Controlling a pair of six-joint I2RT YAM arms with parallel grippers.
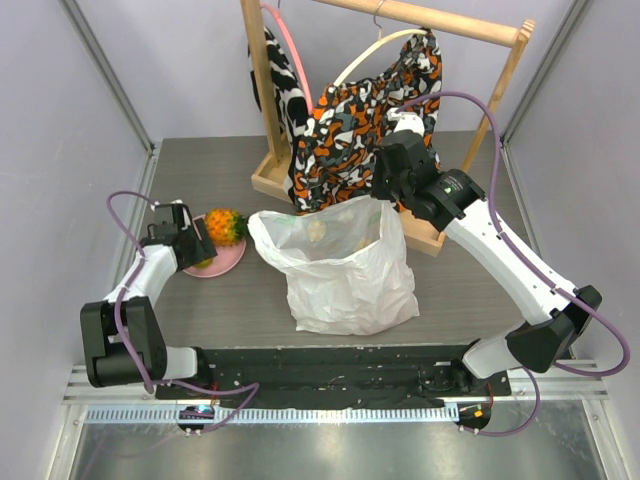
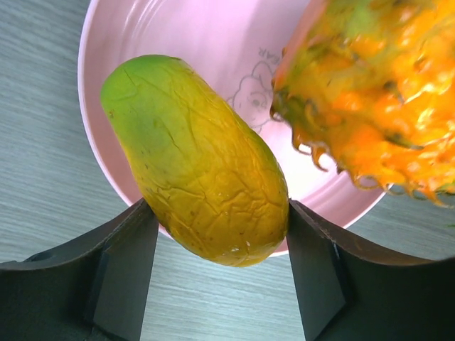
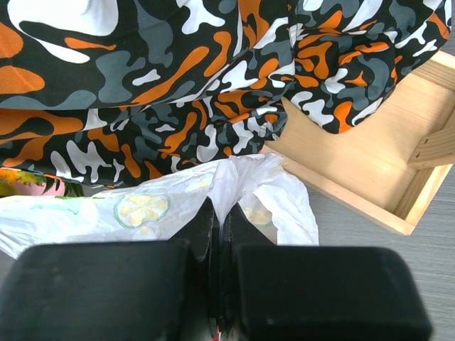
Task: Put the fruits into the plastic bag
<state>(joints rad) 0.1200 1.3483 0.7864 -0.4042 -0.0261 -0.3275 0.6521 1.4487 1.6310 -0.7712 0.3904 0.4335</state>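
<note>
Grey tabletop, pink plate, mango inside left end effector

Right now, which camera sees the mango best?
The left wrist camera. The mango fills the picture, yellow-green and wrinkly, lying on the pink plate between the fingers of the left claw. From the top camera the left claw covers nearly all of it. The right wrist camera shows no mango.
</note>
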